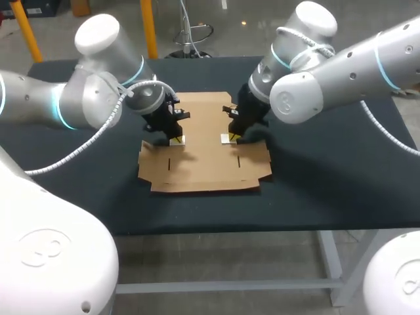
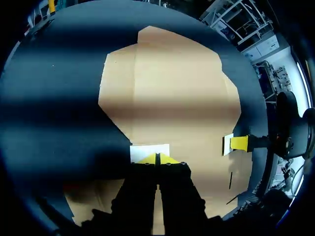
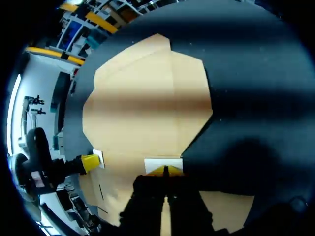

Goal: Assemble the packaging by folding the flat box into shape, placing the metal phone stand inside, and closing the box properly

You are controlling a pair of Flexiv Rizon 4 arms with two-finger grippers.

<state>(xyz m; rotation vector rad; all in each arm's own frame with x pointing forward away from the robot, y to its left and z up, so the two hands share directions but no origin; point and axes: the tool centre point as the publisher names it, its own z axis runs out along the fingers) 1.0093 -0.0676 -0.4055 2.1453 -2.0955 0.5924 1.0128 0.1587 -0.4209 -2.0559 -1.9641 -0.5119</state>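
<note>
The flat box point(image 1: 203, 161) is lying unfolded on the dark surface point(image 1: 328, 184), near its middle, with its flaps spreading out at the sides. The left claw point(image 2: 157, 158) is pointing down onto the left part of the cardboard, close to the left edge. Its two yellow tips are pressed together, with only a thin line between them, and they are pinching the cardboard. Just at these tips a small white patch point(image 2: 147, 150) is showing on the cardboard. The right claw point(image 3: 165, 170) is standing in the same manner on the right part of the box, tips also pressed together and gripping the cardboard, at a second white patch point(image 3: 162, 163). The two claws are facing each other, with bare cardboard lying between them.
</note>
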